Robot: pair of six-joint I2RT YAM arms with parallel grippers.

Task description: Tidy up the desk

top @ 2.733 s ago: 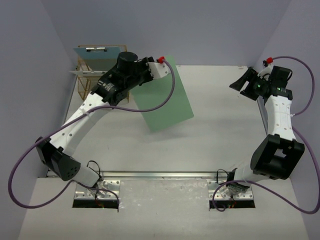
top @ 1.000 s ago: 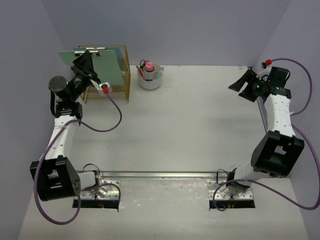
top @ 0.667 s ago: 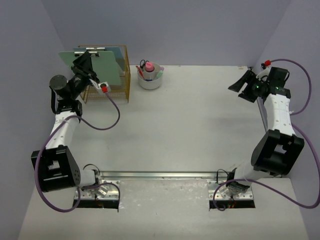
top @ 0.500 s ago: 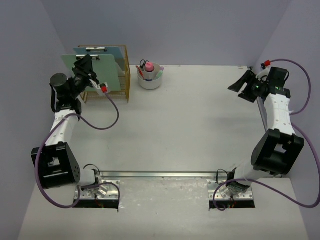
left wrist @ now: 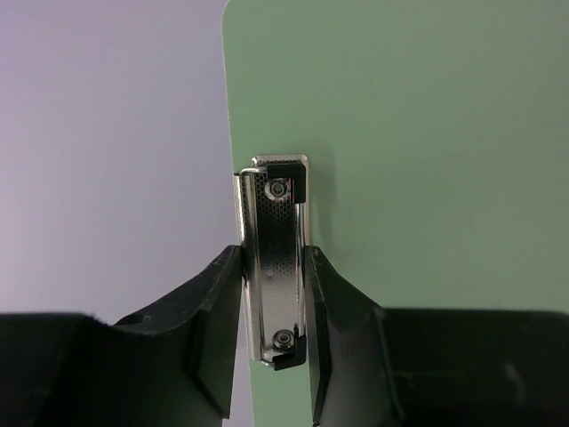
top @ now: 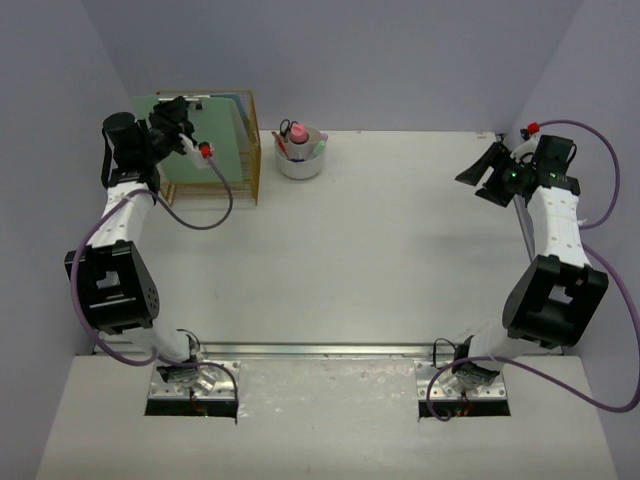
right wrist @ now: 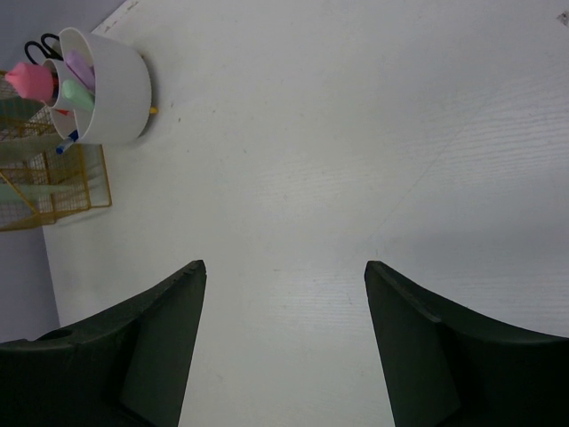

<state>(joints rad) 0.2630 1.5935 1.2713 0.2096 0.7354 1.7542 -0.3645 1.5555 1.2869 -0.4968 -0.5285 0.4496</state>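
Lavender walls enclose the white desk. Far left, a wire rack holds a green clipboard, its clip pinched by the left gripper. A cup holds pens and scissors. The right gripper gapes empty.

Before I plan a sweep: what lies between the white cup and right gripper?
Only bare desk, from white cup to right gripper, in the top view.

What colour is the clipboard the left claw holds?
Pale green; the clipboard shows best in the left wrist view.
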